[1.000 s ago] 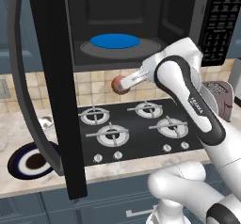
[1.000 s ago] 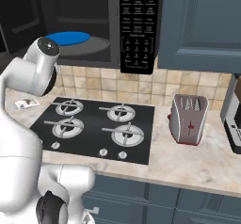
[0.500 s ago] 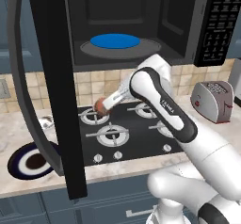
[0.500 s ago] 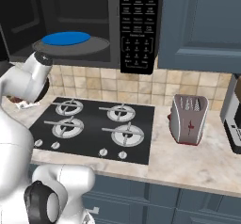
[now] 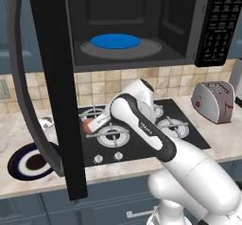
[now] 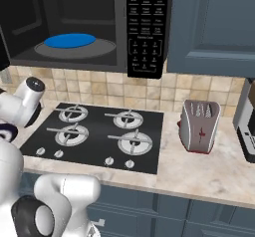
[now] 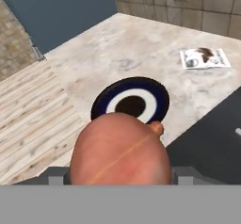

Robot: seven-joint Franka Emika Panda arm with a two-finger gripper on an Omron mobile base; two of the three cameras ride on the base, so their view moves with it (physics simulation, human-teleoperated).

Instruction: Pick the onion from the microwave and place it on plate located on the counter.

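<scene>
The onion is pinched in the gripper and carried over the stove. Next, it must be moved over the plate and lowered.

white markings on the microwave keypad are too small to read.

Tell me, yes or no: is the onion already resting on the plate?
No. The onion sits in the gripper, close to the camera, with the plate lying bare on the counter beyond it.
</scene>
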